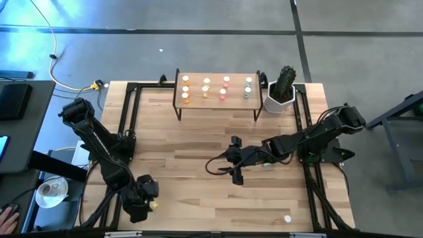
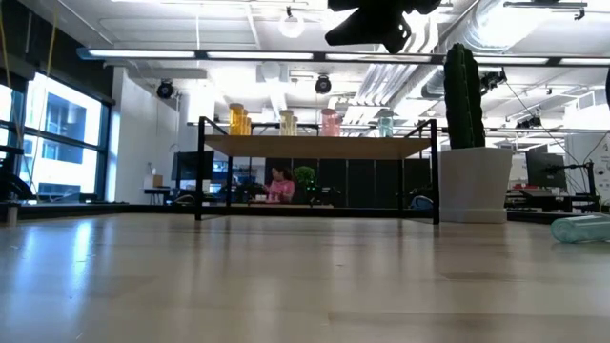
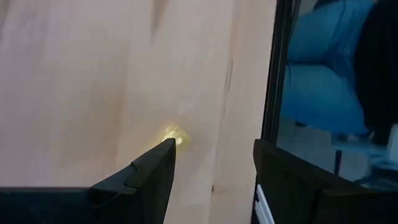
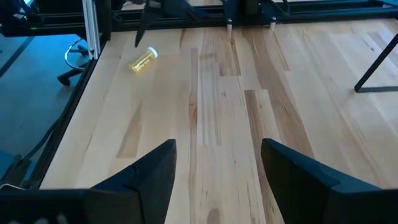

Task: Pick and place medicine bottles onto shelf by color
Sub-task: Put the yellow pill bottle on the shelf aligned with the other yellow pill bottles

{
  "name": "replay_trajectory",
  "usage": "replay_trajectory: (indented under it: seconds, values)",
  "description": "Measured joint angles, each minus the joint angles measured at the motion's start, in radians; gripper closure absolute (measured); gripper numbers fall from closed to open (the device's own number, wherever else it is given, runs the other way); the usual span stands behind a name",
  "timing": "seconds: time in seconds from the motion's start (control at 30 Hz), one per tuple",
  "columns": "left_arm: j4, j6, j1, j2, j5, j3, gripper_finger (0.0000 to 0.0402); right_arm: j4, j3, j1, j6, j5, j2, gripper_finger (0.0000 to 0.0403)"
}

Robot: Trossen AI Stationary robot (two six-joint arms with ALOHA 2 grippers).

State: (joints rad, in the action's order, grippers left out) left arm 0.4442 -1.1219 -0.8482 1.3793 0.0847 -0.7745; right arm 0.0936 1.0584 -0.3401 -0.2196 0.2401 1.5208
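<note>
The right gripper (image 1: 236, 173) is hanging open, empty, mid-table, at six o'clock from the shelf (image 1: 217, 78); the left gripper (image 1: 147, 206) is moving open beside a yellow bottle (image 4: 142, 61).

yellow bottle (image 3: 175, 135): blurred, partly behind left pincer (image 3: 211, 165) finger | green bottle (image 2: 581, 229): seemingly edge-cropped
</note>
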Motion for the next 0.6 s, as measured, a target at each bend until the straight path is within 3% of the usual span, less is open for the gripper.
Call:
replay_trajectory:
  seconds: [0.6]
  values:
    - [0.036,0.164,-0.015,0.114,0.005,-0.052,0.0195,0.000,0.000,0.023,-0.039,0.000,0.000,0.0175]
